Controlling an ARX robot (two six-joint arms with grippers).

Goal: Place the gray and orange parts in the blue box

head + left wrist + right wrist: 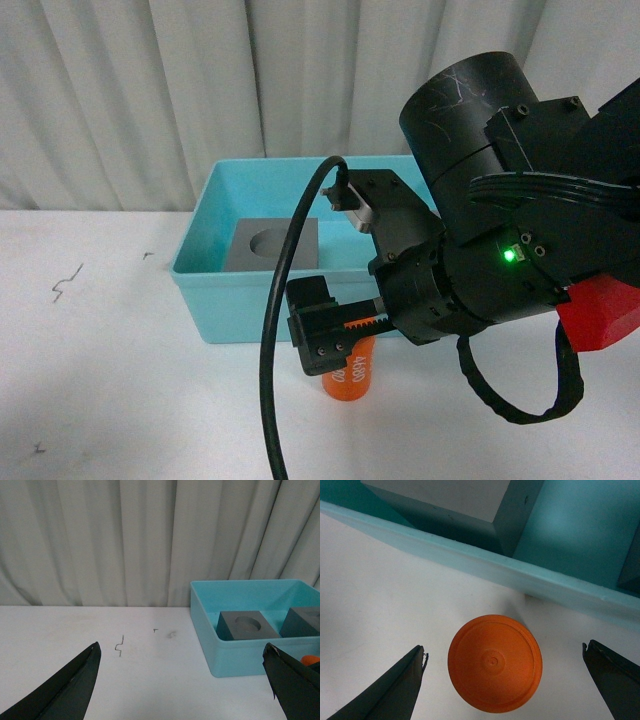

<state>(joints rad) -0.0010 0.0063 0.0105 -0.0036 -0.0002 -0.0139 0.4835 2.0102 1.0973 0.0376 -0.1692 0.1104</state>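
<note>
The orange cylinder [350,376] with white numbers stands upright on the white table, just in front of the blue box [200,272]. My right gripper [335,345] hangs open directly above it. In the right wrist view the cylinder's round top [494,662] lies between the spread fingers of my right gripper [503,650], untouched. A gray cube with a round recess [262,245] sits inside the box. The left wrist view shows it [247,625] beside a second gray cube [305,621] in the box [205,630]. My left gripper [181,652] is open and empty over the table, left of the box.
Pale curtains [150,90] hang behind the table. Small dark marks [120,646] lie on the table left of the box. A red piece [600,312] shows on my right arm. The box's near rim [470,560] is close to the cylinder.
</note>
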